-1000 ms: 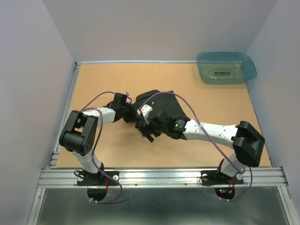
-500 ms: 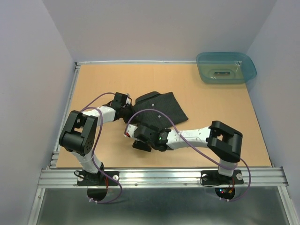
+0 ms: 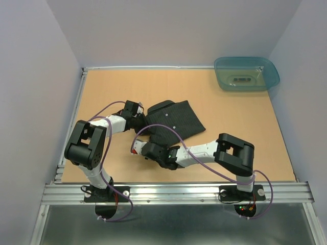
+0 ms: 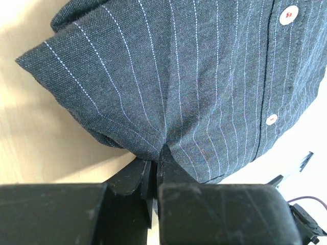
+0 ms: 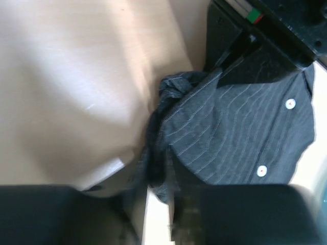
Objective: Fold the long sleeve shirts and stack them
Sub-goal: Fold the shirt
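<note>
1. The left arm reaches in from its base with the elbow hiked up, and the forearm slants away toward the middle of the tabletop.
2. The left gripper has its jaws pressed together, pinching the left edge of the shirt. The cloth puckers right at the tips.
3. The right arm is folded low. Its elbow sits near its base and the forearm is stretched flat to the left, across the front of the tabletop.
4. The right gripper sits at the shirt's near-left corner. Its jaws are narrow, and a bunched fold of cloth fills the gap between them. The wrist view is blurred, but it reads as a pinch.
5. The shirt lies flat near the middle of the tabletop, just left of centre, with both grippers on its left side.
6. Its long axis runs on a slant from near-left to far-right, and the thicker rolled part lies along the far edge.
7. From the left wrist, the pinstripes fan away from the gripper and the pale buttons run down the right side.
8. The teal tub sits in the far-right corner, well apart from the shirt.
</note>
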`<state>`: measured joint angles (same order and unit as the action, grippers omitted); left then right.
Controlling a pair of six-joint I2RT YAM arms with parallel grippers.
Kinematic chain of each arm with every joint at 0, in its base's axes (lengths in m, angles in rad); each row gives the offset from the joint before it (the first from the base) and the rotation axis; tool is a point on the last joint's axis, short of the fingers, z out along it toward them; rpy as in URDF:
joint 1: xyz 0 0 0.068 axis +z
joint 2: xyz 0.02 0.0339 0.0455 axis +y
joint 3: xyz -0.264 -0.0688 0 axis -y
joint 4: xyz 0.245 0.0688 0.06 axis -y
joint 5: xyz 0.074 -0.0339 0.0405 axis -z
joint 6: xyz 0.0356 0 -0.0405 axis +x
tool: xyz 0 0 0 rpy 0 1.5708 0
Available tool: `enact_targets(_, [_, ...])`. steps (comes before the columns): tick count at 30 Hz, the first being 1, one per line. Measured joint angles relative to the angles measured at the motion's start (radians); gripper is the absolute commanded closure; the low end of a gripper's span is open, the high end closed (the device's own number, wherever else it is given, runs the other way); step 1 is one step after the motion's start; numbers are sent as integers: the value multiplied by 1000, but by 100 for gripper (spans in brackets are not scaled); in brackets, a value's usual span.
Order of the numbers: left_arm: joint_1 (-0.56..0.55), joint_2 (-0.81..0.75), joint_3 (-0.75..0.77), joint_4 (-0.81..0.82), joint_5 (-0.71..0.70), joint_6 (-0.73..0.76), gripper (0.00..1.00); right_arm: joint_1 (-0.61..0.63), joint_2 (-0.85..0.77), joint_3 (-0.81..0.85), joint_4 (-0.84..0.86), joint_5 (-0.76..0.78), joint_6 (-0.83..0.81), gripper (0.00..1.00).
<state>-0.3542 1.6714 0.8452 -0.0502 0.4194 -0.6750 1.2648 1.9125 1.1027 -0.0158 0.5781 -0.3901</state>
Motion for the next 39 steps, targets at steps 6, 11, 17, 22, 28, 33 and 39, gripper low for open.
enact_targets(6, [0, 0, 5, -7, 0, 0, 64, 0, -1, -2, 10, 12, 2, 99])
enact_targets(11, [3, -17, 15, -24, 4, -12, 37, 0, -20, -7, 10, 13, 30, 99])
enact_targets(17, [49, -104, 26, -31, 6, -30, 24, -16, -88, -39, 20, 10, 95, 99])
enact_targets(22, [105, -145, 31, -29, 9, -44, 19, -42, -148, -44, 24, 2, 146, 99])
enact_targets(28, [161, -196, 20, -22, 6, -76, 14, -67, -171, -52, 25, -14, 183, 99])
enact_targets(33, [192, -267, -54, -6, 4, -106, 11, -76, -177, -53, 24, -35, 213, 99])
enact_targets(39, [193, -263, -184, 43, 51, -164, 9, -81, -203, -53, 24, -51, 238, 99])
